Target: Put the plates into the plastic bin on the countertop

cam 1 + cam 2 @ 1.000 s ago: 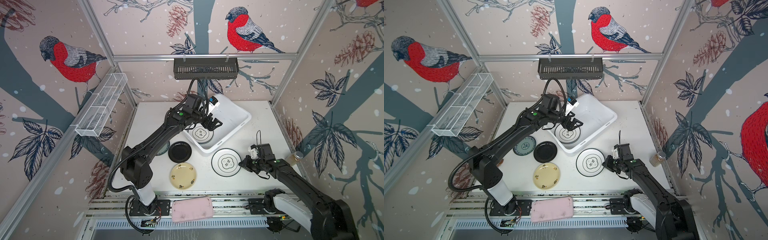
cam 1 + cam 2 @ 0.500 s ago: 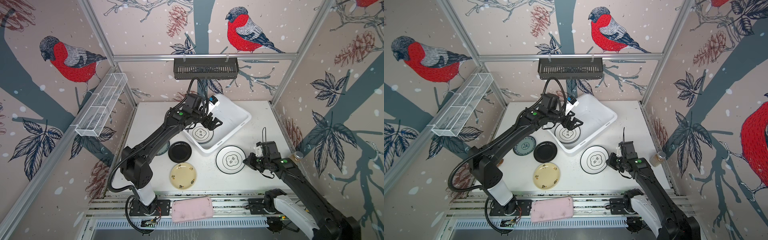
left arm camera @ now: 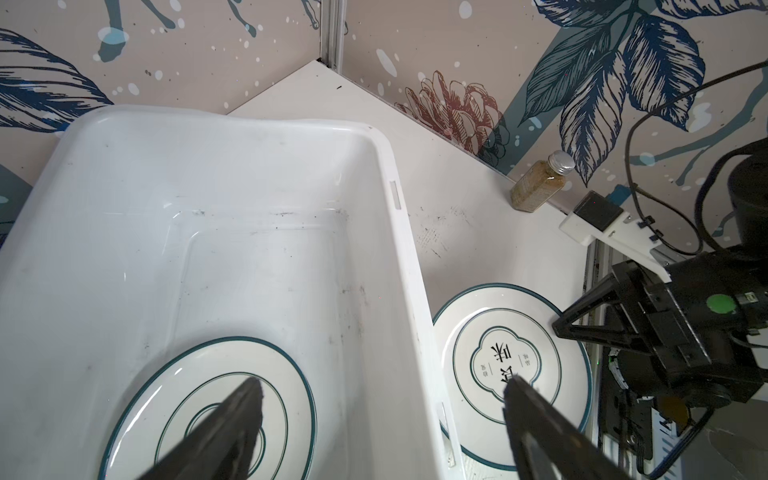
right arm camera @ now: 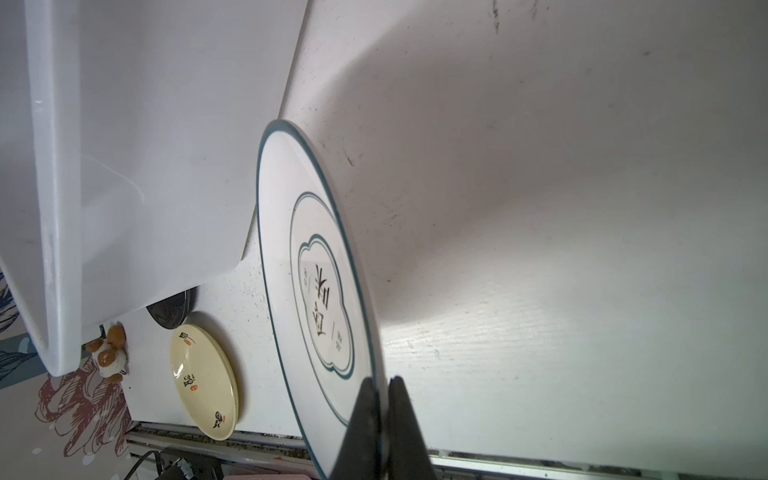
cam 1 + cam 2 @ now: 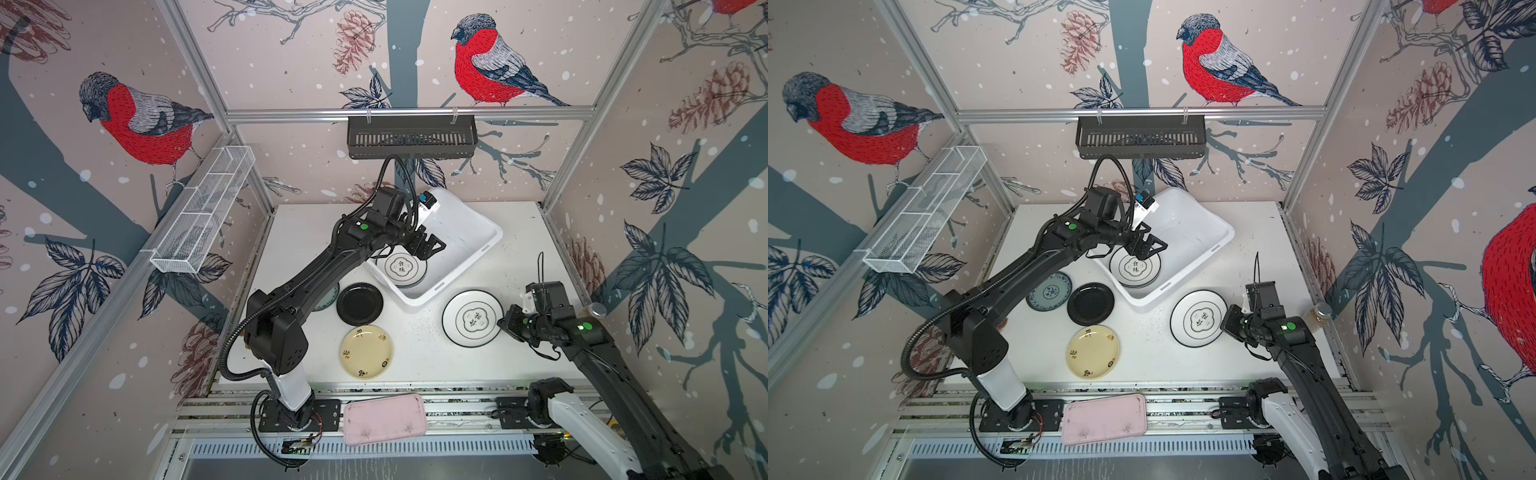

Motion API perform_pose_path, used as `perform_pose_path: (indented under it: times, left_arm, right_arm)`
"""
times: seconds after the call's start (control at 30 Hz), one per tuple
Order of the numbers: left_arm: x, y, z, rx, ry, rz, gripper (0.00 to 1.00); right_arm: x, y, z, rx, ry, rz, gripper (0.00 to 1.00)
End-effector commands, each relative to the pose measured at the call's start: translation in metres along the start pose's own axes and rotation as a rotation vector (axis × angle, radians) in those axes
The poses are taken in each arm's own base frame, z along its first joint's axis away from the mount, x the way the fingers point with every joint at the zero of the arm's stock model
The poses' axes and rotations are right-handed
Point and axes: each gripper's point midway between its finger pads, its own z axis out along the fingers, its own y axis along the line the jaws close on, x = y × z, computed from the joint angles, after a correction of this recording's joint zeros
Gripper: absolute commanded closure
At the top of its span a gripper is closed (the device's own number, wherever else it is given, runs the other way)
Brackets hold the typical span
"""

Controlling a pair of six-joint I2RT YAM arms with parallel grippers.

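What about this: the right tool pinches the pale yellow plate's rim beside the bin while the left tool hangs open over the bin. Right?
No. The right tool is shut on the rim of the black-rimmed emblem plate, not the pale yellow plate, as the right wrist view shows. The left tool does hang open over the plastic bin.

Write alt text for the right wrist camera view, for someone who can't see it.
The right gripper is shut on the rim of a white emblem plate with a dark edge, over the white countertop. Beyond it stand the white plastic bin and a pale yellow plate lying on the countertop.
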Motion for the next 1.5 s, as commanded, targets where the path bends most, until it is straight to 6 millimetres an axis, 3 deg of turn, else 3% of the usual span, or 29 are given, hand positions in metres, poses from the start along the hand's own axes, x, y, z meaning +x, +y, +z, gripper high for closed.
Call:
perform_pose_path:
  times: [0.0,0.5,0.7,0.87,1.07,1.47]
  left_arm:
    - [-0.009,-0.001,0.002,0.011,-0.027,0.011,0.1]
    - [-0.012,0.007,0.024,0.038,-0.03,-0.055,0.1]
    - [-0.003,0.004,0.029,0.06,0.001,-0.041,0.11]
    - [-0.002,0.004,0.026,0.056,0.006,-0.013,0.11]
    - [-0.009,0.0,0.023,0.069,-0.005,0.004,0.11]
    - [-0.008,0.0,0.001,0.013,-0.001,0.065,0.11]
  right_arm:
    - [0.0,-0.002,-0.01,0.022,-0.013,0.021,1.0]
    - [-0.001,0.007,-0.053,0.022,-0.073,0.044,1.0]
    - [-0.006,0.016,-0.076,0.014,-0.109,0.042,1.0]
    - [-0.014,0.029,-0.091,-0.024,-0.147,0.037,1.0]
    - [-0.025,0.041,-0.097,-0.043,-0.165,0.017,1.0]
    - [-0.065,0.083,-0.106,-0.086,-0.192,-0.082,1.0]
